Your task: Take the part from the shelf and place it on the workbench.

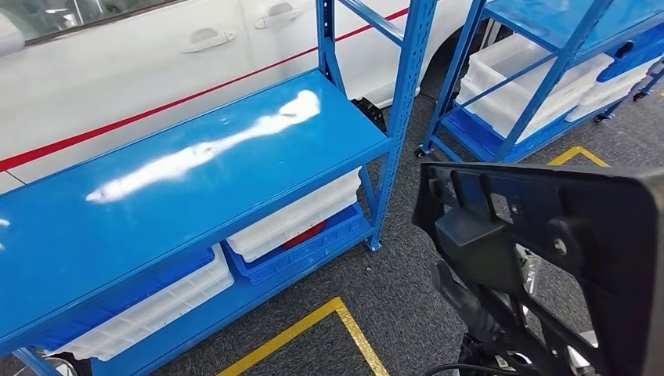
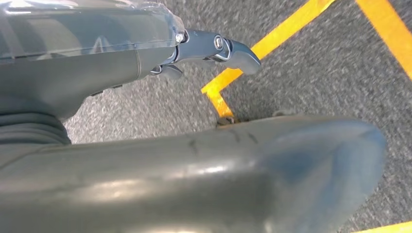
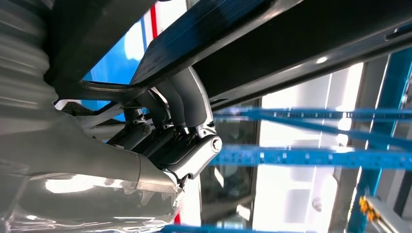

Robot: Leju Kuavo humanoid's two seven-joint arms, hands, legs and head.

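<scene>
The part (image 1: 548, 227) is a large black plastic frame with slots and ribs, held up at the right of the head view, off the blue shelf (image 1: 196, 180). My right hand (image 1: 470, 301) grips it from below. In the right wrist view that hand's (image 3: 180, 141) dark fingers (image 3: 187, 99) curl around a bar of the part (image 3: 291, 43). My left hand (image 2: 121, 73) hangs over the grey floor with nothing in it, its thick thumb (image 2: 243, 170) near the camera and one finger (image 2: 238, 51) stretched out. The shelf's top board is bare and glossy.
White bins (image 1: 297, 219) (image 1: 149, 313) sit on the shelf's lower level. A second blue rack (image 1: 532, 78) with white bins stands at the right. A white car (image 1: 117, 63) is behind the shelf. Yellow tape (image 1: 313, 329) marks the grey floor.
</scene>
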